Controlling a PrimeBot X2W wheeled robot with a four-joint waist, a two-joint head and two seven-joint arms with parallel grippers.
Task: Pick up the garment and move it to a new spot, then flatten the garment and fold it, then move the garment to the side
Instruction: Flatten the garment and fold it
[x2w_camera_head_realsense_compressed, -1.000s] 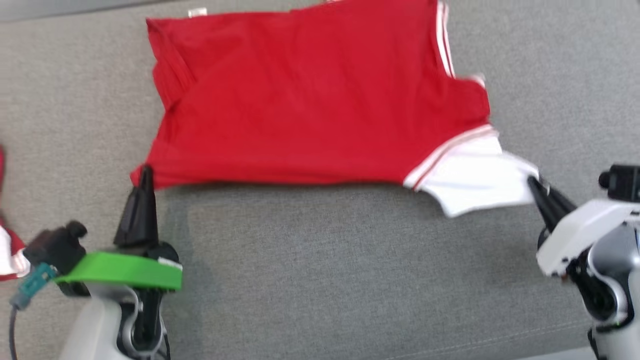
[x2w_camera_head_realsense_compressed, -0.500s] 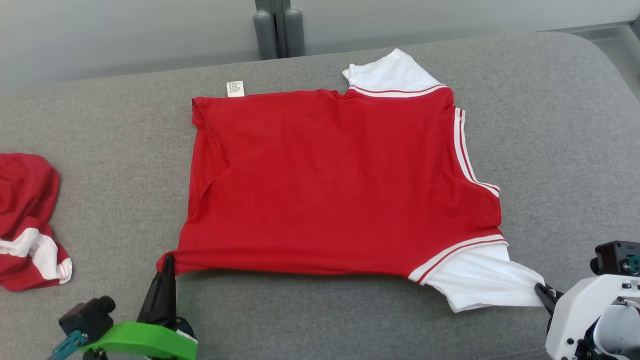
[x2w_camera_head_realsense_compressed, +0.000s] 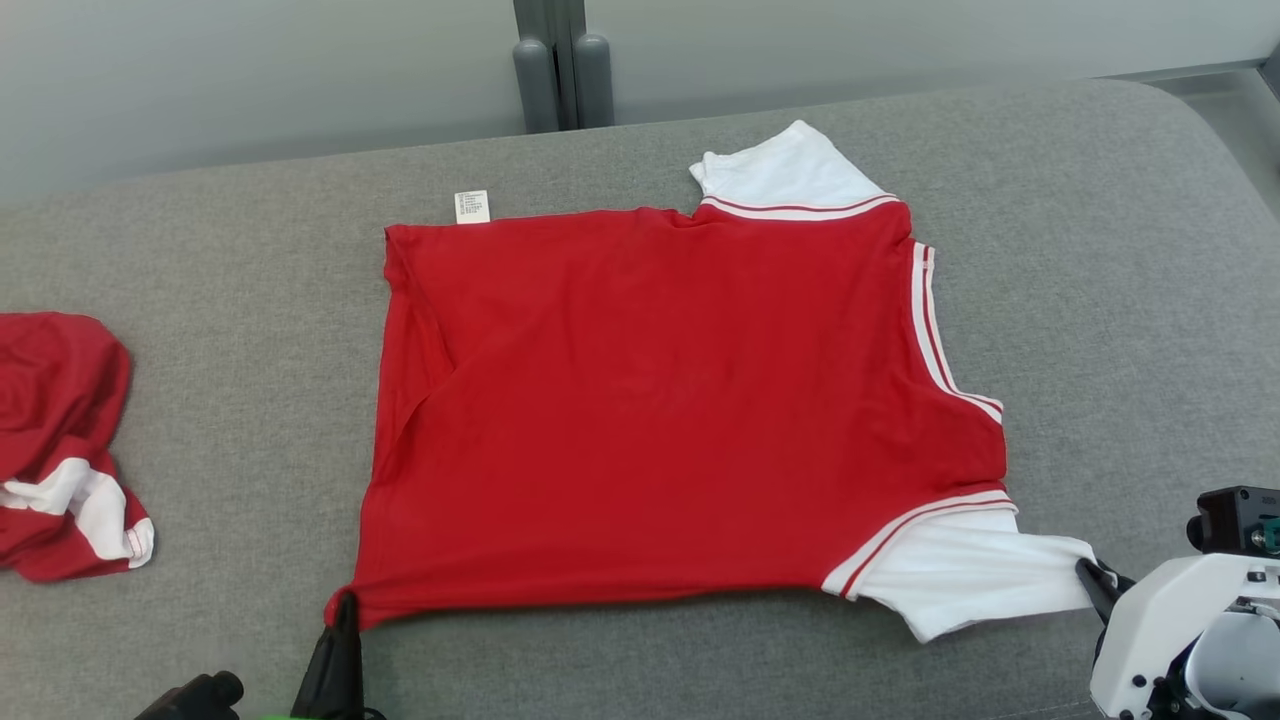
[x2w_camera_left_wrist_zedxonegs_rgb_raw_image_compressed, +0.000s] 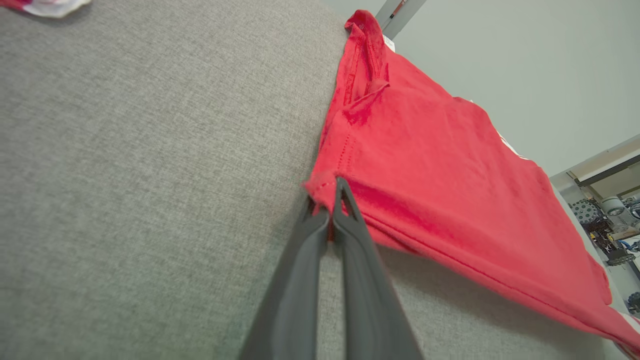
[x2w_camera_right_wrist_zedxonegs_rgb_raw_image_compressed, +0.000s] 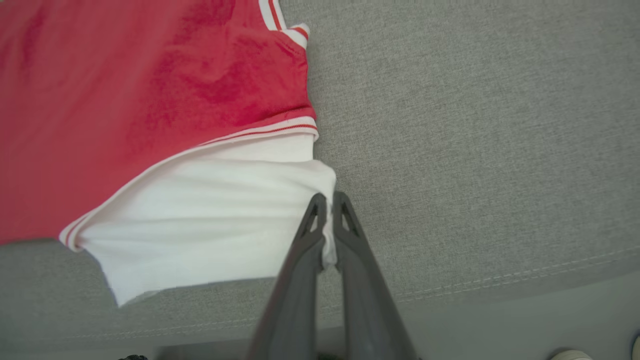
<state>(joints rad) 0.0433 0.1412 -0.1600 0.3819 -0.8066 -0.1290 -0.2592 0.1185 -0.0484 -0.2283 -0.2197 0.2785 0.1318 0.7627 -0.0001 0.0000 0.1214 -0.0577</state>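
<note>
Left gripper (x2w_camera_left_wrist_zedxonegs_rgb_raw_image_compressed: 331, 192) is pinching the near left corner of the red garment (x2w_camera_head_realsense_compressed: 660, 400). Its two dark fingers are pressing tight together on the hem, and a small tuft of red cloth is poking out past the tips. Right gripper (x2w_camera_right_wrist_zedxonegs_rgb_raw_image_compressed: 327, 201) is doing the same at the other end, fingers closed on the outer edge of the near white sleeve (x2w_camera_head_realsense_compressed: 965, 585), with a fold of white cloth squeezed between them.

Between the two grips the shirt is lying spread out, wide and mostly smooth, across the middle of the grey cushion (x2w_camera_head_realsense_compressed: 200, 250). Its near edge is stretching in a fairly straight line from one gripper to the other and is throwing a thin shadow on the fabric beneath, so it seems to be riding just off the surface there. A long crease is running down the left side of the red panel. The far white sleeve (x2w_camera_head_realsense_compressed: 785, 170) is sticking out flat at the back, and a white label (x2w_camera_head_realsense_compressed: 472, 206) is peeking out past the far left corner. Red-and-white striped trim (x2w_camera_head_realsense_compressed: 930, 330) is edging the right side.

Well apart, at the left of the cushion, a second red garment (x2w_camera_head_realsense_compressed: 55, 440) with white patches is sitting in a crumpled heap. Two grey posts (x2w_camera_head_realsense_compressed: 560, 70) are standing behind the cushion against the pale wall.
</note>
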